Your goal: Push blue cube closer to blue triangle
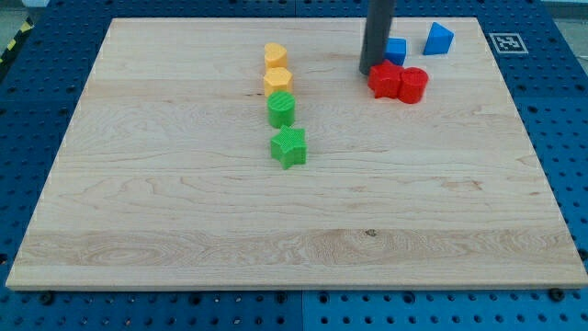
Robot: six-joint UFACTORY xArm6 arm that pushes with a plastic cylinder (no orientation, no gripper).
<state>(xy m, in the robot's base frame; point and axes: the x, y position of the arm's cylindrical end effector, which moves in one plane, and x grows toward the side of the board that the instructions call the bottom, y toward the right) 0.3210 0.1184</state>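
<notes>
The blue cube [397, 50] sits near the view's top right, partly hidden by my rod. The blue triangle [438, 39] stands a short gap to its right, apart from it. My tip [370, 70] rests on the board just left of and slightly below the blue cube, close to or touching it. Two red blocks lie right below the cube: one irregular [385, 80] next to my tip and one round [413, 85] touching it on the right.
A column of blocks stands at centre left: two yellow blocks [276, 55] [277, 81], a green cylinder [281, 108] and a green star [288, 146]. The wooden board [184, 230] ends close above the blue blocks. A marker tag [504, 41] sits off the top right corner.
</notes>
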